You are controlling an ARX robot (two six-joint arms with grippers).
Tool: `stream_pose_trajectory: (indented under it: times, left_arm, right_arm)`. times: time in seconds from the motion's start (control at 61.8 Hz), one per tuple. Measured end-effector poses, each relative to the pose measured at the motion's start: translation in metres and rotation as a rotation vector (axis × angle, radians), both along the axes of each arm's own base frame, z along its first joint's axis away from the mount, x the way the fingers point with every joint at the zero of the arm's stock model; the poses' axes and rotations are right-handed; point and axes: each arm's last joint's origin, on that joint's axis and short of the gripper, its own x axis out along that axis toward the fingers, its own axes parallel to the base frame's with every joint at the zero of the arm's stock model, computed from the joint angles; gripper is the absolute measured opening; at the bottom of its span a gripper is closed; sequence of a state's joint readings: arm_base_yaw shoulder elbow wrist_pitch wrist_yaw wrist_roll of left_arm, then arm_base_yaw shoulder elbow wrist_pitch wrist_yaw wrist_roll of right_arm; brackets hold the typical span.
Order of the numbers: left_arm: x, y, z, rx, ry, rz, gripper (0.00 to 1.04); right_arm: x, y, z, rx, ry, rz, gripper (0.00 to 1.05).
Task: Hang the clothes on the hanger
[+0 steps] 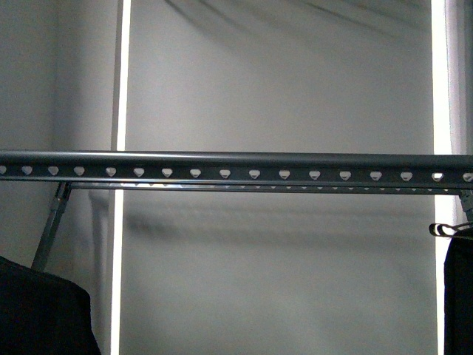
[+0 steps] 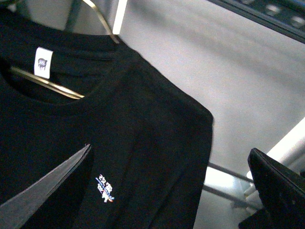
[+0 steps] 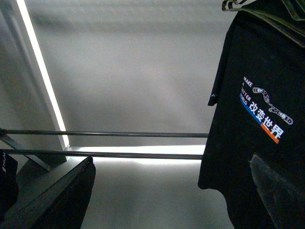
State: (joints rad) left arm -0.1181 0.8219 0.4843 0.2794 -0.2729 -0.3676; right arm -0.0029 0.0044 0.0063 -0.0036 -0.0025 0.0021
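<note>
Where the front view faces the wall, one hanger (image 1: 236, 168) spans the frame as a dark grey rail, with seventeen small holes visible in a single row. Two bright vertical light strips stand behind it, one left (image 1: 118, 74) and one right (image 1: 441, 74). Two black cloth masses sit below the rail, one at the lower left corner (image 1: 41, 310) and one at the right edge (image 1: 460, 296); neither touches it.

Left wrist view: one clothes (image 2: 143, 133), black, carries one white label (image 2: 42, 62), one small print (image 2: 106, 187) and one bronze hook (image 2: 102, 21), which is apart from the rail. The left pincer (image 2: 169, 150) has its two fingers spread apart, with the shirt lying between them.

Right wrist view: one other black garment (image 3: 257, 119) bears a coloured print, and two thin rods (image 3: 119, 134) run behind. The right pincer (image 3: 171, 160) is likewise spread apart.
</note>
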Motion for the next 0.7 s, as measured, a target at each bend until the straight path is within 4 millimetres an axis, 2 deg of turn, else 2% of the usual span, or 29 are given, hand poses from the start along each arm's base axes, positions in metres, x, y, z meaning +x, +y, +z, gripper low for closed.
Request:
stream_pose_trajectory:
  times: [0.113, 0.275, 0.421, 0.632, 0.696]
  left_arm:
    - [0.051, -0.005, 0.002, -0.200, 0.122, 0.076, 0.98]
    - [0.102, -0.009, 0.003, -0.331, 0.144, 0.173, 0.98]
    - [0.130, -0.004, 0.014, -0.380, 0.110, 0.233, 0.98]
    - [0.159, 0.005, 0.023, -0.382, 0.090, 0.305, 0.98]
    - [0.169, 0.008, 0.021, -0.379, 0.107, 0.329, 0.87]
  right_arm:
    - [0.000, 0.000, 0.000, 0.000, 0.000, 0.000, 0.97]
    - [0.000, 0.000, 0.000, 0.000, 0.000, -0.001, 0.97]
    - [0.000, 0.000, 0.000, 0.000, 0.000, -0.001, 0.97]
    - [0.000, 0.000, 0.000, 0.000, 0.000, -0.001, 0.97]
    - [0.000, 0.000, 0.000, 0.000, 0.000, -0.001, 0.97]
